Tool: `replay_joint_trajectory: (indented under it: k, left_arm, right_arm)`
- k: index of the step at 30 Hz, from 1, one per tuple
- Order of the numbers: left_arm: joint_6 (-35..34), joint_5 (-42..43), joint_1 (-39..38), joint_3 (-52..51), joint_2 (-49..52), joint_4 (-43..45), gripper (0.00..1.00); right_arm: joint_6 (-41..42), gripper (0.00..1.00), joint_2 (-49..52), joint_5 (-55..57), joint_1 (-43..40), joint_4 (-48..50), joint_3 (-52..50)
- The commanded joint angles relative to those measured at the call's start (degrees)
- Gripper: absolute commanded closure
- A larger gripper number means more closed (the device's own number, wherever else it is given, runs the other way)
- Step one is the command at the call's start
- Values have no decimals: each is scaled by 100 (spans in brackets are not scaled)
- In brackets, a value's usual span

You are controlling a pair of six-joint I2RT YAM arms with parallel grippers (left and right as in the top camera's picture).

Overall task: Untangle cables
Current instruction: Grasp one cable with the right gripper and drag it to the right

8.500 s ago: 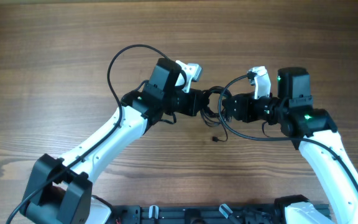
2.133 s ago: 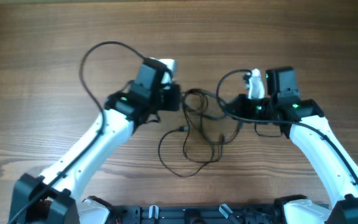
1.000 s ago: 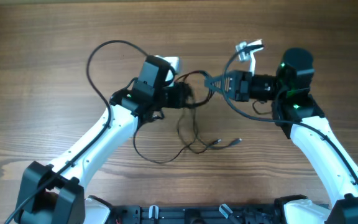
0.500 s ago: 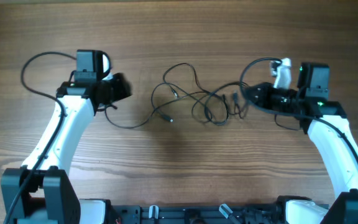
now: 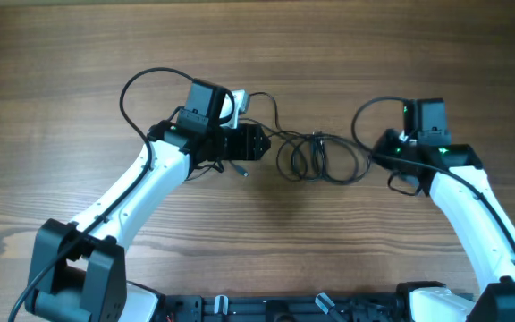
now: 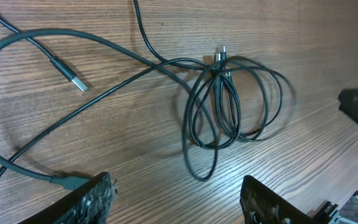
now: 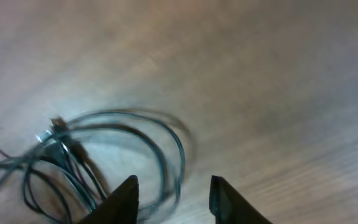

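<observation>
Cables (image 6: 220, 70) lie between left claw (image 6: 179, 199) and right claw (image 7: 174, 196).

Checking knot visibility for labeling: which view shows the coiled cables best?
Left wrist. The coiled cables are sharp and whole, each loop separable, with a silvery plug at the top. Overhead shows the coiled cables whole but small, with the loops merging. Right wrist shows the coiled cables blurred and cut off at the bottom edge.

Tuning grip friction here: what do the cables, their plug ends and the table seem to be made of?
Cables: thin black cord, probably plastic or rubber sheath, slight sheen. Plug end: silvery, likely metal, bright tip. Table: brown wood or wood-look laminate, visible grain, matte.
</observation>
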Motion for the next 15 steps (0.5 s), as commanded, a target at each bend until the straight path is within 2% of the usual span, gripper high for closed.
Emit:
replay_joint_trajectory:
  k: [1,2,3,4,5,7,9,11,15]
  left_arm:
    - [111,-214,-26,11,44,4,34]
    - [111,-439,-24,11,44,-35,38]
    - [87,-833,-11,11,44,-129,46]
    - [-267,-1532,94,11,44,-302,47]
    - [-492,-1816,212,11,44,-385,44]
    - [-824,-1897,533,11,44,-437,39]
    - [-970,-1862,835,11,44,-490,39]
    - [-966,-1832,977,11,44,-592,39]
    - [-966,-1829,1005,11,44,-660,39]
  right_arm:
    - [-1357,60,-31,-2468,149,216,39]
    - [-1462,61,-26,-2643,258,221,39]
    - [-1738,61,-13,-2695,424,223,39]
    - [-1982,60,15,-2697,680,236,39]
    - [-2085,60,61,-2697,927,310,39]
    - [-2052,60,282,-2686,1399,761,39]
    - [-1451,59,675,-2450,1792,1290,39]
    - [-949,60,1231,-2457,2041,1764,39]
    - [-455,61,2216,-2629,2328,2881,39]
